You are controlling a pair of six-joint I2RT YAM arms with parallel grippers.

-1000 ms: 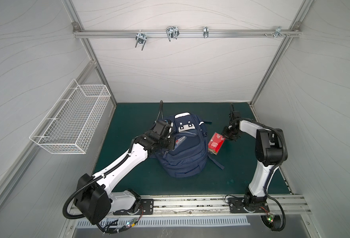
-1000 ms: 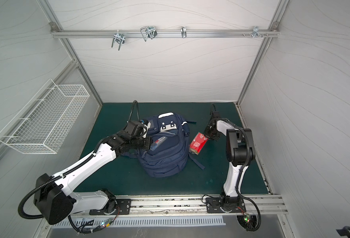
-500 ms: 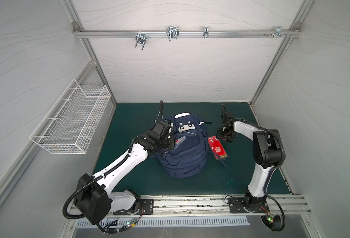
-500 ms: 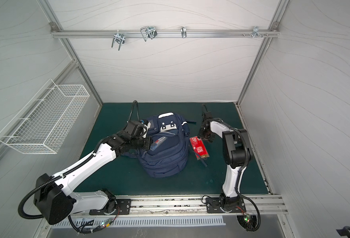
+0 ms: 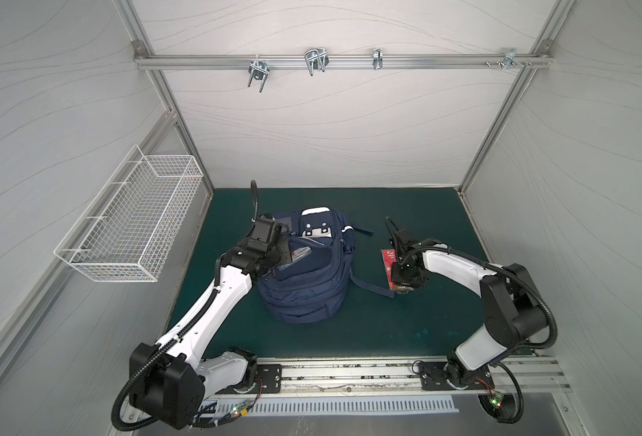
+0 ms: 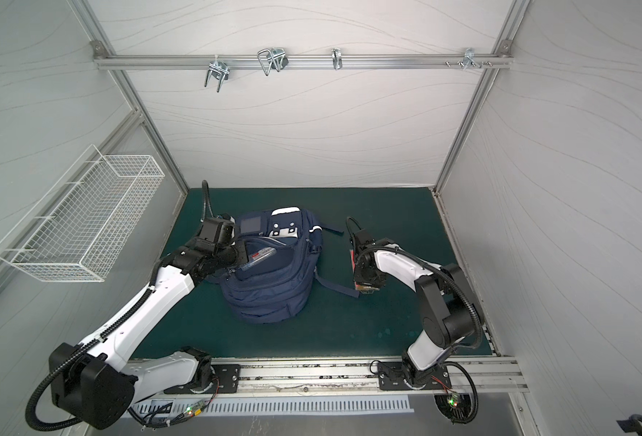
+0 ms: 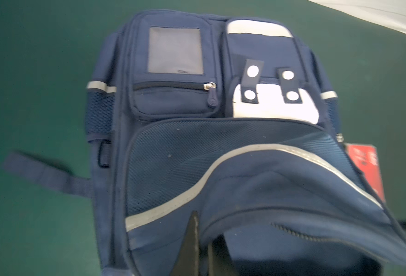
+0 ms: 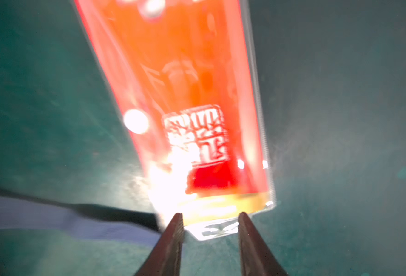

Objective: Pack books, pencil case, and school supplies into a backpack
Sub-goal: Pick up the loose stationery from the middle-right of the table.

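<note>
The backpack (image 5: 304, 279) sits beneath my left gripper (image 7: 202, 239), which is pinched shut on its front flap. The red book (image 8: 197, 95) lies flat on the mat (image 5: 425, 226) just ahead of my right gripper (image 8: 210, 217), jaws apart at its near end. I'd work one jaw under that edge before closing.

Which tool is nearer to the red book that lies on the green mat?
Right. The right tool is open, with its tips at the near end of the red book. The left tool is shut on the flap of the backpack, on the far side of the backpack from the book.
</note>
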